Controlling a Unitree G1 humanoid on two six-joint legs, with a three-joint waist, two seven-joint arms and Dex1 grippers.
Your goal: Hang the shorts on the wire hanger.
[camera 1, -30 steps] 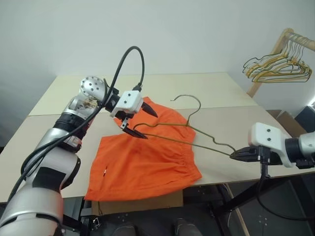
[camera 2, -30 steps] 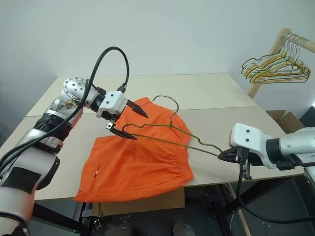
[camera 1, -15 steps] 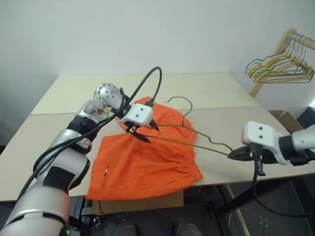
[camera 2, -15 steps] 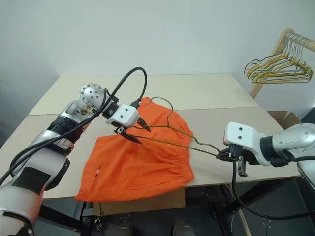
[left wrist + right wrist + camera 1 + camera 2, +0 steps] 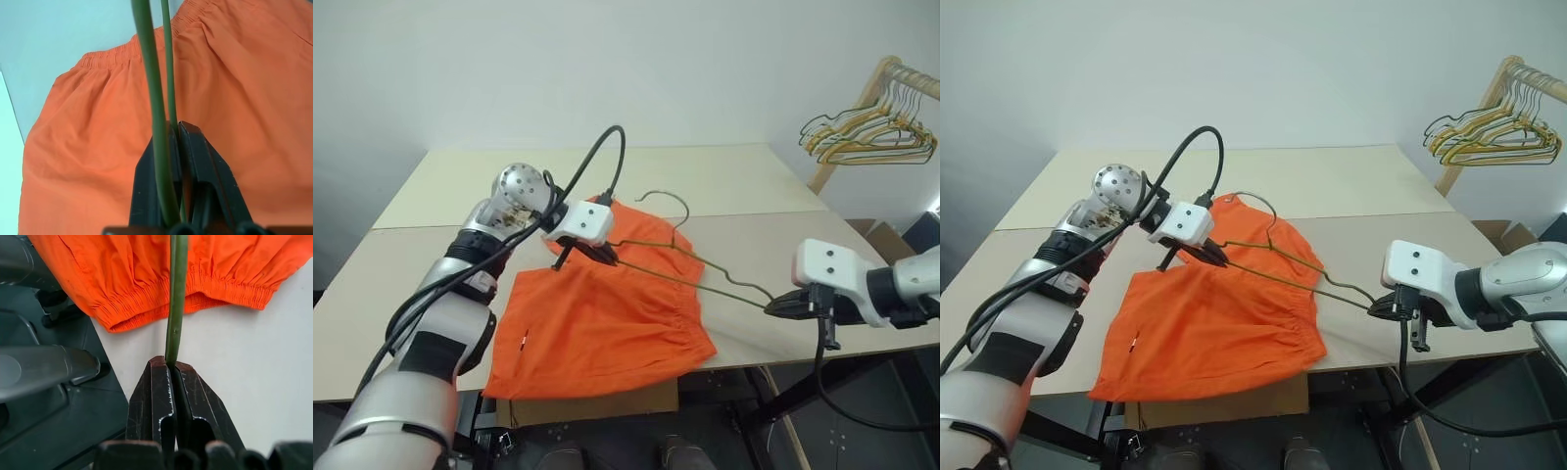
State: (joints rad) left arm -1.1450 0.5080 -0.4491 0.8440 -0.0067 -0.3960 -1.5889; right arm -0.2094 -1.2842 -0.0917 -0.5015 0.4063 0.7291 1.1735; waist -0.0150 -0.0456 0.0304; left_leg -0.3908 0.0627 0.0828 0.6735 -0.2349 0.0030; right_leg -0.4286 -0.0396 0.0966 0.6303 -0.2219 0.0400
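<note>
Left eye view: the left arm is reached forward across the bench (image 5: 421, 201), bent at the elbow, with its hand (image 5: 603, 257) pointed downward and toward the right, over the far part of the shorts (image 5: 607, 328). The left hand's black fingers (image 5: 195, 161) are seen in the left wrist view pressed together on the wire of the hanger (image 5: 690, 269), two strands of which run up between and beside them; orange cloth lies below.

The right arm is brought in from the right at the bench's near edge, its hand (image 5: 779, 306) pointed toward the left and angled down. In the right wrist view its fingers (image 5: 159, 396) are clamped tight on a single strand of the hanger wire, at the hanger's right corner, with the gathered waistband of the shorts just beyond and the pale bench top beneath.

The hanger is thus held at both ends, raised slightly above the cloth, its hook (image 5: 668, 199) curving over the far side of the shorts. The shorts are spread flat on the bench between the two hands, waistband toward the right hand, the near hem overhanging the front edge. A small white mark (image 5: 523, 341) is seen near the left hem.

A bunch of wire hangers (image 5: 871, 135) is hung on a wooden rail (image 5: 901, 73) at the far right, well apart from the bench.
</note>
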